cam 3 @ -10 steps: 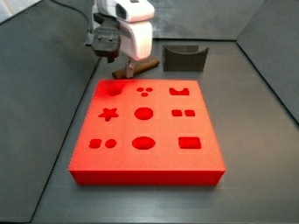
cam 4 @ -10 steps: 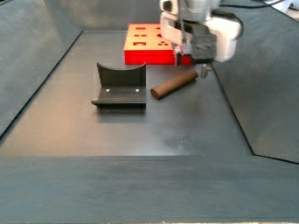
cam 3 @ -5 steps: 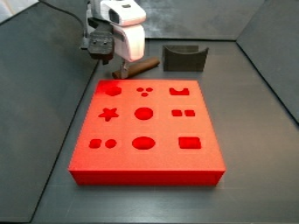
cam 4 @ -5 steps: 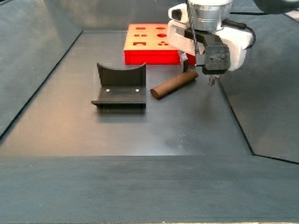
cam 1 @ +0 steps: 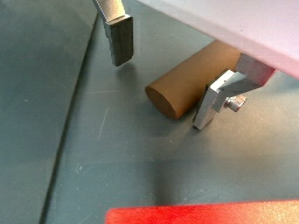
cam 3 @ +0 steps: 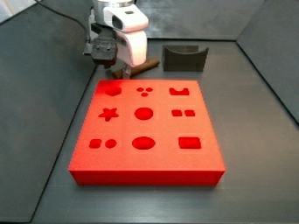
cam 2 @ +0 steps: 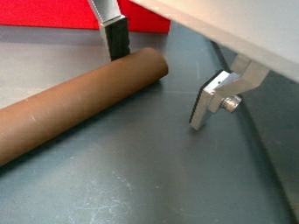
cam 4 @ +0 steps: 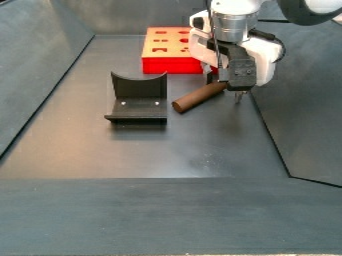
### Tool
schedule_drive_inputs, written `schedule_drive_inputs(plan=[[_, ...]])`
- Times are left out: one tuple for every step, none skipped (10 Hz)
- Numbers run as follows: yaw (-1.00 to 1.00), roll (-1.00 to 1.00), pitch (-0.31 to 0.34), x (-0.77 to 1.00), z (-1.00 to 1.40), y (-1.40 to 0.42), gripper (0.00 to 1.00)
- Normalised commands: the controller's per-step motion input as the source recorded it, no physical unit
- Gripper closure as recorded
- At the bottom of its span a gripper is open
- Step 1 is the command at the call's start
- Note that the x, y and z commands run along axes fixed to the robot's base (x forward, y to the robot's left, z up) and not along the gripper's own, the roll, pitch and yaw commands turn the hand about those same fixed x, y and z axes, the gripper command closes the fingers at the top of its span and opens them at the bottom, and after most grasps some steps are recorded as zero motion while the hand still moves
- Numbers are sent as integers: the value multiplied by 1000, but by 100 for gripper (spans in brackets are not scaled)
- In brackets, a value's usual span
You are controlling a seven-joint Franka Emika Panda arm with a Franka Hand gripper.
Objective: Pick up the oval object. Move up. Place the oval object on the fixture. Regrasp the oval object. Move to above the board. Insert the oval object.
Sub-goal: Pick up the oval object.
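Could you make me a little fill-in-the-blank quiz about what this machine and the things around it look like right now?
1. The claw hovers over one end of the brown oval object, and its two fingers are ____.
2. The oval object lies flat on the grey floor, between the fixture and the ____ board.
3. The notch in the fixture's top is ____.

Missing words: open; red; empty
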Motion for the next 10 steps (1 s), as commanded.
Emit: schedule_drive_inputs(plan=[[0,-90,0,0,0,94,0],[0,0,0,0,0,0,100],[0,14,0,0,0,-31,100],[0,0,-7,0,0,-9,100],[0,0,0,0,0,0,100],[0,0,0,0,0,0,100],[0,0,0,0,0,0,100],[0,0,0,0,0,0,100],[0,0,0,0,0,0,100],[0,0,0,0,0,0,100]])
